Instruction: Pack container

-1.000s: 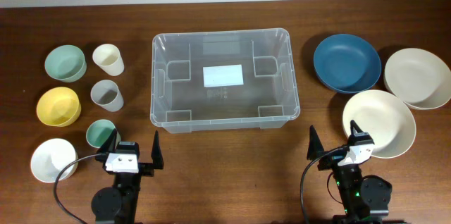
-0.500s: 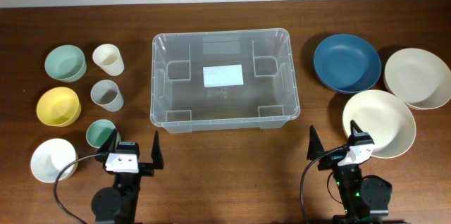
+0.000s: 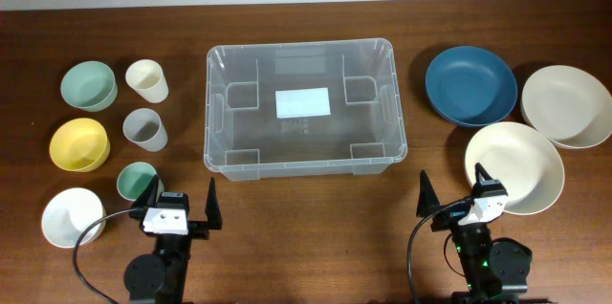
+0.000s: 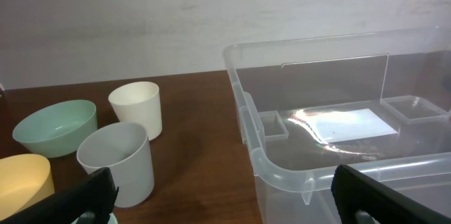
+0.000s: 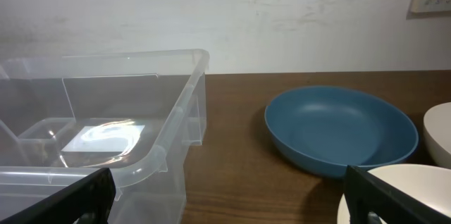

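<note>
The clear plastic container (image 3: 302,107) stands in the middle of the table with a white label on its base and nothing inside. It also shows in the left wrist view (image 4: 338,129) and in the right wrist view (image 5: 106,139). My left gripper (image 3: 179,206) is open and empty near the front edge, left of the container. My right gripper (image 3: 452,201) is open and empty near the front edge, right of the container. A teal cup (image 4: 116,162) stands just ahead of my left gripper (image 4: 225,196). A blue plate (image 5: 340,129) lies ahead of my right gripper (image 5: 229,196).
On the left are a green bowl (image 3: 89,85), a yellow bowl (image 3: 78,143), a white bowl (image 3: 70,216), a cream cup (image 3: 147,80), a grey cup (image 3: 145,130) and a teal cup (image 3: 134,180). On the right are the blue plate (image 3: 470,84) and two cream plates (image 3: 566,104) (image 3: 516,162).
</note>
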Controlling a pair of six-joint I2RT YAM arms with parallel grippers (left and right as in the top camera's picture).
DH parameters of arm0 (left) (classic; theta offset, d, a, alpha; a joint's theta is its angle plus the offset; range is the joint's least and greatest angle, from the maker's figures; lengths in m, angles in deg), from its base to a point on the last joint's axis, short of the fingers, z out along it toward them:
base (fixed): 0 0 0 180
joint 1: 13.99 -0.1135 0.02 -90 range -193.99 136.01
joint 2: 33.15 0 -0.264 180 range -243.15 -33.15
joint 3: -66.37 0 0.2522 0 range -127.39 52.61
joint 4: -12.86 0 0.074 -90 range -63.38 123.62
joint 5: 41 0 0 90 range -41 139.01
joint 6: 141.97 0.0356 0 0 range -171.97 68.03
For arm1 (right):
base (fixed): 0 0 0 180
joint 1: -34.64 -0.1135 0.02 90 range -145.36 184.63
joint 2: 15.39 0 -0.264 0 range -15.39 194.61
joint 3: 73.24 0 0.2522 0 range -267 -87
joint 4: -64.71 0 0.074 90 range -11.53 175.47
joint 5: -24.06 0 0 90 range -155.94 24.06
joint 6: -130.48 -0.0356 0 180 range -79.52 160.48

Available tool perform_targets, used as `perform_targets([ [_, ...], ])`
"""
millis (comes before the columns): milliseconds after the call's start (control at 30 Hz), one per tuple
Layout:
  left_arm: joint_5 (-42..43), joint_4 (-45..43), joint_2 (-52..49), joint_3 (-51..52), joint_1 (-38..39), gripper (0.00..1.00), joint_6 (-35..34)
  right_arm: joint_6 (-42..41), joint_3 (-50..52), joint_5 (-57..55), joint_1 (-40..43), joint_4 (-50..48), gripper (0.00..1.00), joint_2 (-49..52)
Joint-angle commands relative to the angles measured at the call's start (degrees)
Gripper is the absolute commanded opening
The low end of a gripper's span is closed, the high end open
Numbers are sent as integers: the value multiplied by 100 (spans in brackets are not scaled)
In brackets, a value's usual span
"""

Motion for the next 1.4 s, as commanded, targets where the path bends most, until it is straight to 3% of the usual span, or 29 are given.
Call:
perform_targets([
  [0, -20, 31, 50, 17, -35, 99, -37, 17, 28, 87, -59, -15, 99, -59],
  [267, -20, 31, 50, 17, -35, 99, -37, -302, -122, 238, -59, 83, 99, -59],
  [467, -20, 31, 50, 17, -35, 99, -37, -763, -1423, -866, -57, 953, 99, 328],
  [633, -20, 31, 50, 17, -35, 99, -37, -761, -3436, -1725, -57, 2857, 99, 1757],
  [800, -20, 31, 50, 17, -35, 100, -37, -752, -5224, -1152, -59, 4374, 99, 3309],
  [933, -22, 31, 50, 17, -35, 99, -37, -769, -5910, -1237, -50, 5073, 99, 4170],
  [1033, -20, 31, 50, 17, -35, 100, -37, -1825, -6063, -2090, 107, 5366, 99, 4572],
  [1067, -20, 31, 50, 17, -35, 99, -37, -2719, -6074, -2636, 411, 5646, 99, 4747],
  [1133, -20, 31, 50, 17, -35, 99, -37, -3174, -6070, -2811, 931, 5893, 99, 4900],
  [1367, -20, 31, 50, 17, -35, 99, -37, -3169, -5991, -1692, 3279, 6151, 99, 5394],
])
